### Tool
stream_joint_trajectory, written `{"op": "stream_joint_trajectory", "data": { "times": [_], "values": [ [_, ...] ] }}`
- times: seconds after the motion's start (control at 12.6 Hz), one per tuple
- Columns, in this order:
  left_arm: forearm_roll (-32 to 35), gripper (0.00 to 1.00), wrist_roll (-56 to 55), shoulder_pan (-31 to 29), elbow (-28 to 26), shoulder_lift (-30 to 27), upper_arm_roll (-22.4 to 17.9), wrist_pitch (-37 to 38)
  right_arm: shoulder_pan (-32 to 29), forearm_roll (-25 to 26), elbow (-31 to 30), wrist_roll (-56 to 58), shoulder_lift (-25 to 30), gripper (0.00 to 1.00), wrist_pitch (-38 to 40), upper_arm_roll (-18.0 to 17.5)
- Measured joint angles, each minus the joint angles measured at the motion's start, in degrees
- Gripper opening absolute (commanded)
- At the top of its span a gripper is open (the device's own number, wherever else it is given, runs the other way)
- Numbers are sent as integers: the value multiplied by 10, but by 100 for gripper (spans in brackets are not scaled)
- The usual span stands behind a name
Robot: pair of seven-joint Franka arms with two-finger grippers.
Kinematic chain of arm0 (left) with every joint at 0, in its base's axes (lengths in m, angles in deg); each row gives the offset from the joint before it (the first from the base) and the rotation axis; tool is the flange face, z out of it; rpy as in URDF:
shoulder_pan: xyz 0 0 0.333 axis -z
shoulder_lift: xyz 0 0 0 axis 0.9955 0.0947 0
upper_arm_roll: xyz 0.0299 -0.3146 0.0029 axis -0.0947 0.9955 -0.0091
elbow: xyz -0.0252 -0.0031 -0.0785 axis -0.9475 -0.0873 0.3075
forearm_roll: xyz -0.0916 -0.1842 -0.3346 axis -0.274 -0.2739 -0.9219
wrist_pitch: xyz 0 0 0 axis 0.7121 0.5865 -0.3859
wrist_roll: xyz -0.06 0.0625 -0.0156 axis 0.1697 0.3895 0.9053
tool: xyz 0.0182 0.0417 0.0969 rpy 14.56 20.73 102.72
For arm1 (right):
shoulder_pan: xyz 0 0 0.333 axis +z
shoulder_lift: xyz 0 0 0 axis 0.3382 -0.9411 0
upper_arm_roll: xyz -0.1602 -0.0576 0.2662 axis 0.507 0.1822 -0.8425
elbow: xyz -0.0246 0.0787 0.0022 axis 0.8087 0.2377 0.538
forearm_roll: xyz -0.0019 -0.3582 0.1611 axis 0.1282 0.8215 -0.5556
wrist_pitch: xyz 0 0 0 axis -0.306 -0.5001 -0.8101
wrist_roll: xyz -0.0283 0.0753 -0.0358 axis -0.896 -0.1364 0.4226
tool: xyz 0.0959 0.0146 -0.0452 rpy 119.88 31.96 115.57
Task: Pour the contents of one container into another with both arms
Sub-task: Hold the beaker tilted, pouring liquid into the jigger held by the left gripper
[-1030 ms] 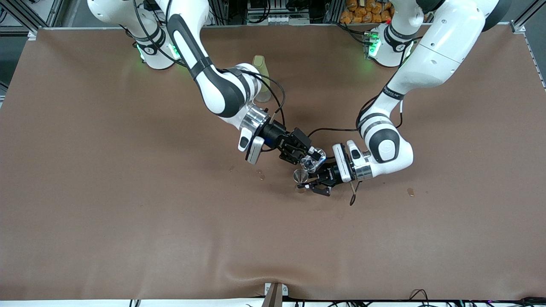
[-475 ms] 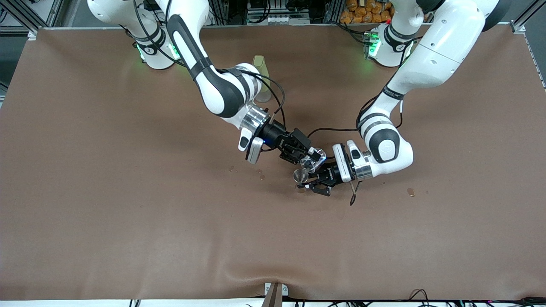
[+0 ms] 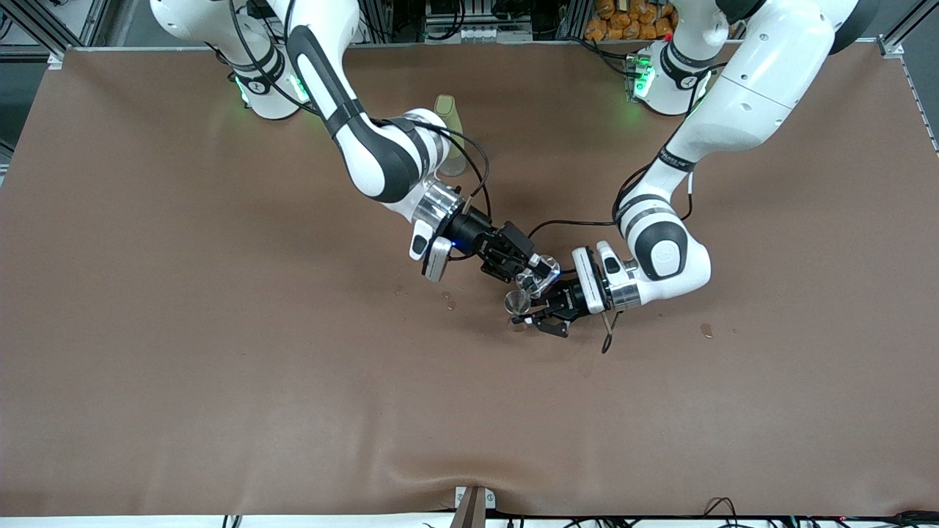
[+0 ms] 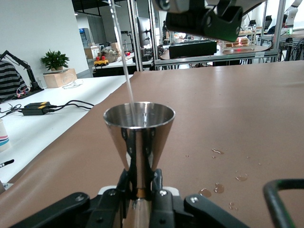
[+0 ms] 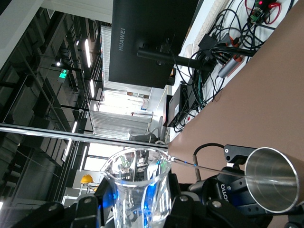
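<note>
Bottle: a tall yellow-green bottle (image 3: 449,125) is seen upright in the upper middle of the front view, partly hidden by the right arm, untouched.
Right end effector (image 3: 533,271): shown just right of centre, pinched on a clear glass cup (image 3: 530,277), which is tipped so that its lip hangs over the jigger.
Stream: a thin thread of water (image 4: 124,71) is caught in the left wrist view falling into the steel bowl; the pour is judged to be under way.
Jigger (image 3: 516,301): held at the centre of the front view, upright and mouth up, so that the stream is received.
Left end effector (image 3: 534,317): pictured right of centre, clamped on the jigger's narrow waist, so that the upper cone is left clear.
Surface (image 3: 220,381): brown cover, with spilled drops (image 3: 447,298) seen below the right end effector.
</note>
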Motion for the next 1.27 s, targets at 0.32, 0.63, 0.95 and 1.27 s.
{"op": "stream_joint_trajectory", "data": {
  "times": [0.32, 0.63, 0.95, 1.27],
  "values": [
    [0, 0, 0, 0, -2, 0, 0, 0, 0, -4, 0, -18, 0, 20, -18, 0],
    [0, 0, 0, -4, -3, 0, -1, 0, 0, -6, 0, -33, 0, 20, -20, 0],
    [0, 0, 0, -4, -4, 0, 0, 0, 0, -7, 0, -40, 0, 20, -20, -1],
    [0, 0, 0, -2, -4, 0, 0, 0, 0, -7, 0, -49, 0, 20, -20, -1]
  ]
}}
